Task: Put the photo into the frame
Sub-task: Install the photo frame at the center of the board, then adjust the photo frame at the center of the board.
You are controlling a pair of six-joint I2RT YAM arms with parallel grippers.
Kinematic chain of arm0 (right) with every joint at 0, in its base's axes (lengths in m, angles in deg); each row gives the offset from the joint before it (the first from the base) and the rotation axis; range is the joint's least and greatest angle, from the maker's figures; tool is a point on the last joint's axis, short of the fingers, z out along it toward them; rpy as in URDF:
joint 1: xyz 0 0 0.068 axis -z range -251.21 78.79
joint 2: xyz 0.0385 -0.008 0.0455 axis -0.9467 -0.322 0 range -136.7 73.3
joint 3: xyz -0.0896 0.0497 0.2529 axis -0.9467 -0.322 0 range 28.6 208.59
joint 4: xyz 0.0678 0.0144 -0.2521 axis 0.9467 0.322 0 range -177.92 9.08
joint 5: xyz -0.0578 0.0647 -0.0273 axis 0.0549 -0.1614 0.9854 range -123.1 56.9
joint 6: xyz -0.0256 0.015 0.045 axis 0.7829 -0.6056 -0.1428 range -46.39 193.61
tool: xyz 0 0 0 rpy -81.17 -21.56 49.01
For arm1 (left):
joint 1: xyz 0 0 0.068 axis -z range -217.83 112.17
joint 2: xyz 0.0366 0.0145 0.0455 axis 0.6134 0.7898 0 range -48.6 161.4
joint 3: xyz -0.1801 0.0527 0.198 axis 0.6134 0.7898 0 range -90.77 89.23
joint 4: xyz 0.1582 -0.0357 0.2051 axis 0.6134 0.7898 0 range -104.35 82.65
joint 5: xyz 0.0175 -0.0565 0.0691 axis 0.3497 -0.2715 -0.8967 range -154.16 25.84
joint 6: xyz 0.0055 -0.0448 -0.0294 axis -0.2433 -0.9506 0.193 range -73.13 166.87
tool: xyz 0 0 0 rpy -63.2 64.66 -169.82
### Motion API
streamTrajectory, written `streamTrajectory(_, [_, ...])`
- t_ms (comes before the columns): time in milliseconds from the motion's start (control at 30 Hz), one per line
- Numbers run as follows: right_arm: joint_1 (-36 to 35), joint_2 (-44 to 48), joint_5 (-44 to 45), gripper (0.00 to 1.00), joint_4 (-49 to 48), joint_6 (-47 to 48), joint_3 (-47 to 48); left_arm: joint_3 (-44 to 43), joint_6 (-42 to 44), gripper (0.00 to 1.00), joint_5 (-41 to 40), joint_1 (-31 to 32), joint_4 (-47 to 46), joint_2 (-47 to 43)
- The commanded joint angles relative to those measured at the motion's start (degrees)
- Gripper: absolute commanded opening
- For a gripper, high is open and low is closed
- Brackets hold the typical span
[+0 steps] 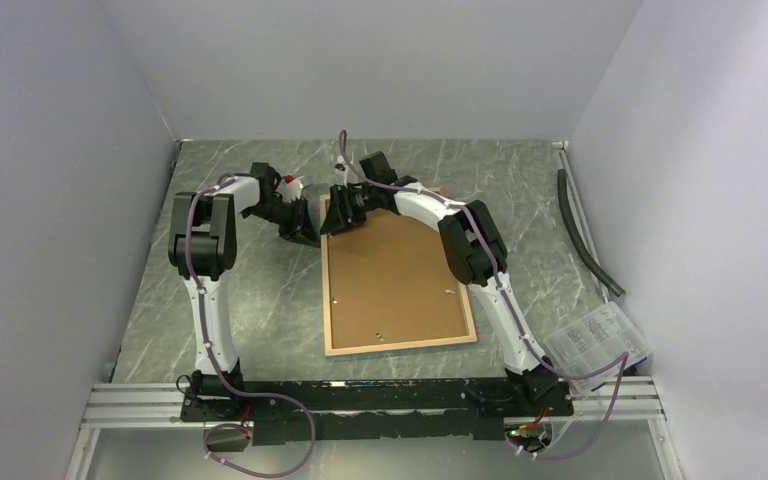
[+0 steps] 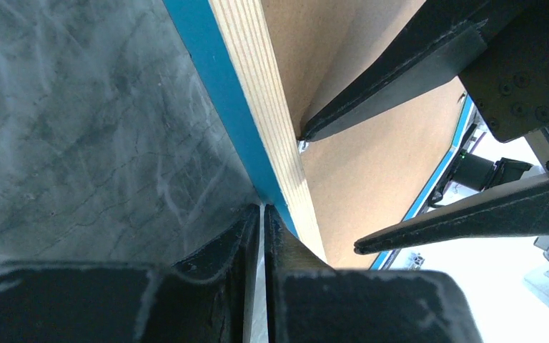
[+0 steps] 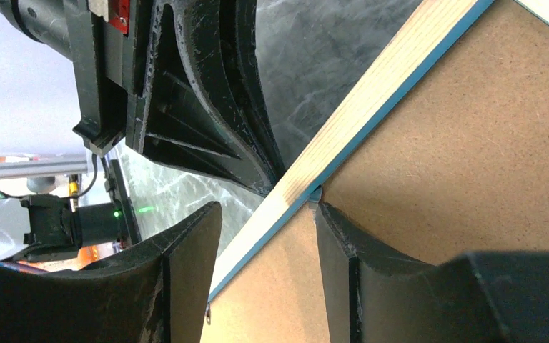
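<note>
Toward the far edge of the table (image 1: pixel 260 310), the left gripper (image 2: pixel 262 211), jaws clenched, is bracing the left side of the frame (image 1: pixel 400 346). The right gripper (image 3: pixel 268 207), jaws released, is pushing a small metal tab at the inner edge of its rim with one fingertip.

Robot lab test cell, not a home or shop. Left arm (image 1: pixel 205 250) and right arm (image 1: pixel 480 255) are bolted to an aluminium rail (image 1: pixel 125 405) at the near edge of a marble-look table (image 1: pixel 270 320), with purple cables (image 1: pixel 260 472) hanging loose. Plain grey walls (image 1: pixel 60 200) box it in on three sides. There's a clear plastic parts box (image 1: pixel 600 345) in the right corner.
</note>
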Motion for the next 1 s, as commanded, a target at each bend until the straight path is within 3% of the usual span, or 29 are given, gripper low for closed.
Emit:
streamTrajectory(0, [-2.8,-1.4,-6.8,0.54,1.5,2.8,2.0,-2.1,-0.1,0.13,3.0,1.0,-1.5,-0.1])
streamTrajectory(100, [-2.5,1.6,-1.0,0.57,2.5,4.5,-0.3,-2.5,0.0,0.13,3.0,1.0,-0.5,-0.1])
streamTrajectory(233, [-0.9,13.2,7.7,0.66,-9.3,1.1,-15.4,-0.6,1.7,0.13,2.4,0.1,0.7,-2.6])
streamTrajectory(433, [-1.3,25.1,18.9,0.8,-16.3,-5.5,-32.5,1.4,7.4,0.18,2.3,-3.0,6.9,-6.2])
streamTrajectory(633, [5.2,38.3,38.2,0.96,-8.4,-13.5,-44.6,4.1,15.3,0.3,-0.4,-3.1,13.2,-10.8])
streamTrajectory(767, [13.5,43.1,44.7,1.0,-4.0,-17.0,-49.5,6.8,19.5,0.29,-3.8,-0.7,14.5,-13.3])
streamTrajectory(967, [19.6,41.7,50.5,1.0,-1.5,-18.8,-48.7,14.1,23.6,0.23,-11.7,5.0,11.8,-16.3])
